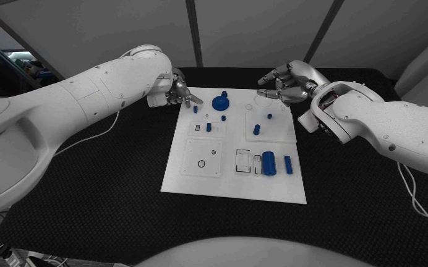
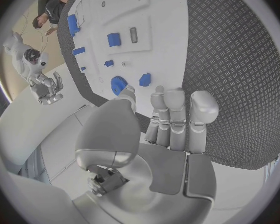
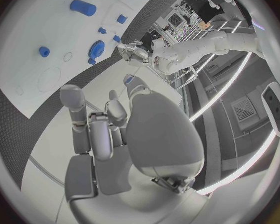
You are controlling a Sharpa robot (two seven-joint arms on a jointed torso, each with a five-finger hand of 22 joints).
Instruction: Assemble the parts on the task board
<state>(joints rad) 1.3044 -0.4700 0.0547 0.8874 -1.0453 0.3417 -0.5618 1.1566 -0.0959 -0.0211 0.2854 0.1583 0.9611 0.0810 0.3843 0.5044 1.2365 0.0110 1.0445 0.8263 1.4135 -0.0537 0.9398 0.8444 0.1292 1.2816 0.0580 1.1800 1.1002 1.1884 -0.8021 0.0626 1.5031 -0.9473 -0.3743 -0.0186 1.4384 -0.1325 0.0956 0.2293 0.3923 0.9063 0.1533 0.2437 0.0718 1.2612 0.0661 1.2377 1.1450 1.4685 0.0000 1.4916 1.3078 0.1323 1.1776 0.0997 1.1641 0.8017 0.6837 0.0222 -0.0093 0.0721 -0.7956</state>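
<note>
The white task board [image 1: 192,183] lies in the middle of the table. A round blue knob [image 1: 220,101] stands at its far edge, and small blue pieces [image 1: 256,129] dot the middle. A large blue cylinder [image 1: 268,163] and a blue bar [image 1: 288,164] lie near the front right. My left hand [image 1: 179,92] hovers at the board's far left corner, its fingers stretched toward the knob [image 2: 118,84] and holding nothing [image 2: 171,119]. My right hand [image 1: 286,84] hangs over the far right corner with loosely curved, empty fingers [image 3: 109,124].
The black table [image 1: 89,205] extends on all sides of the board. A thin cable [image 1: 98,134] trails on the left and another [image 1: 410,186] on the right. The board has a round recess [image 1: 201,164] and a rectangular slot [image 1: 242,161] near the front.
</note>
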